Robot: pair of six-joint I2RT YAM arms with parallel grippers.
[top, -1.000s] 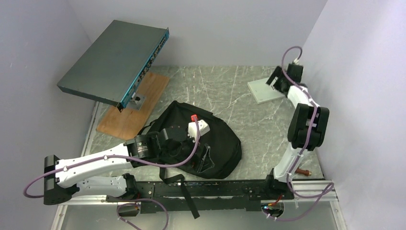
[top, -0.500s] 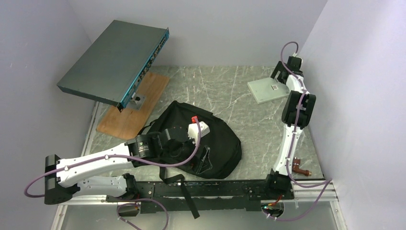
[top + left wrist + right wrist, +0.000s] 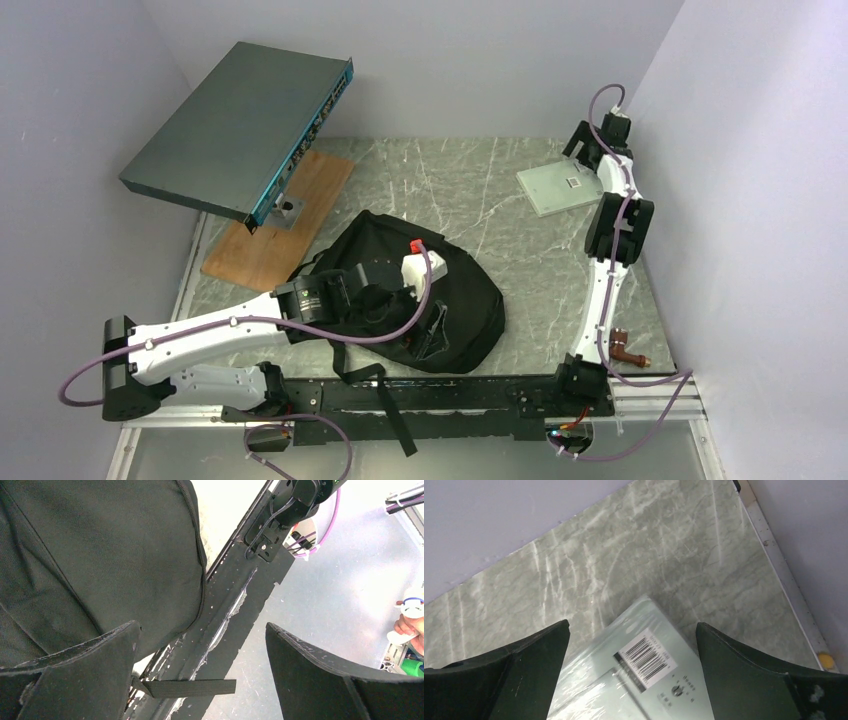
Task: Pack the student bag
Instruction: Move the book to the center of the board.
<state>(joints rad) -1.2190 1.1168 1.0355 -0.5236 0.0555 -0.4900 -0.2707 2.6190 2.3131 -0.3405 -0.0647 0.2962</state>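
Observation:
The student bag is a black fabric backpack lying flat in the middle of the table. Its fabric fills the left of the left wrist view, and a loose strap sticks out below. My left gripper hovers over the bag's near left part. It is open and holds nothing. My right gripper is stretched to the back right corner, open, just above the far corner of a pale green shrink-wrapped notebook with a barcode label. The notebook lies flat on the table.
A grey metal box stands tilted on a stand over a wooden board at the back left. A small brown object lies by the right arm's base. A black rail runs along the near edge. Walls close in on three sides.
My right arm has reached further toward the back right corner, uncovering the notebook, and its jaws have widened. The left arm has shifted a little right over the bag.

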